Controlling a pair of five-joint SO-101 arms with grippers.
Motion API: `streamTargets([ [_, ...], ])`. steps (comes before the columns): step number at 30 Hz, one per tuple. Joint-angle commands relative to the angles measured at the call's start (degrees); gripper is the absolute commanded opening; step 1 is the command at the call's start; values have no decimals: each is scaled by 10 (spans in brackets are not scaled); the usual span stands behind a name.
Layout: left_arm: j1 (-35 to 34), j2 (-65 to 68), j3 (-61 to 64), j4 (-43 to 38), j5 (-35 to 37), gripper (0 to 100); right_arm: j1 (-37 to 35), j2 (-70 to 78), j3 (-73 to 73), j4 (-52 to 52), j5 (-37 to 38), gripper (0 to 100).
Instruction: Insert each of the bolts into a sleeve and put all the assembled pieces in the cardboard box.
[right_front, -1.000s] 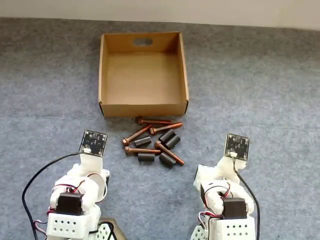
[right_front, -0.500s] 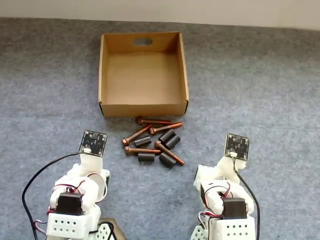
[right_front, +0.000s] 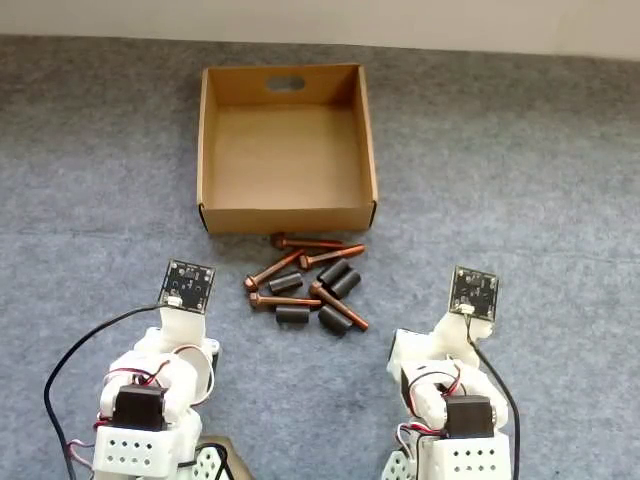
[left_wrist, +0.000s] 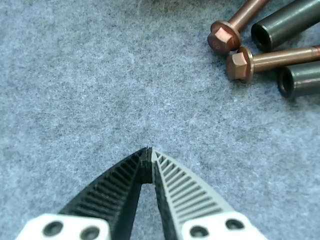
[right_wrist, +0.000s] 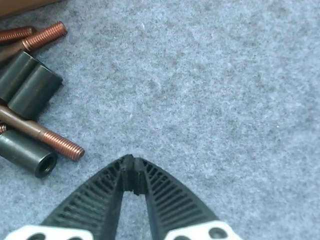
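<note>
Both shut and empty, my left hand (left_wrist: 150, 152) and right hand (right_wrist: 131, 162) face bolts (left_wrist: 275, 58) ahead, probably stiff, heavy, best pinched mid-shank.

The bolts (right_front: 285, 299) are copper-brown, the sleeves (right_front: 292, 315) dark grey, the cardboard box (right_front: 288, 217) light brown, the bench (right_front: 530, 170) speckled blue-grey. The left fingers (left_wrist: 117, 187) are ribbed, one black, one pale grey; the right fingers (right_wrist: 102, 200) black.

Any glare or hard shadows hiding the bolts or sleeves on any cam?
High view: flat, even light; bolts and sleeves cast only thin shadows, cardboard box interior readable. Left wrist view: soft sheen on the bolt heads, sleeve bores dark inside. Right wrist view: mild highlight along the sleeves, no glare masking anything.
</note>
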Motion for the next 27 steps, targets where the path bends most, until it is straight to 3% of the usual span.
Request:
streamTargets([
  [1,7,-2,9,-1,-2,8,5,0,79,1,4,9],
  [27,7,-2,9,-1,-2,8,-11,0,78,0,4,9],
])
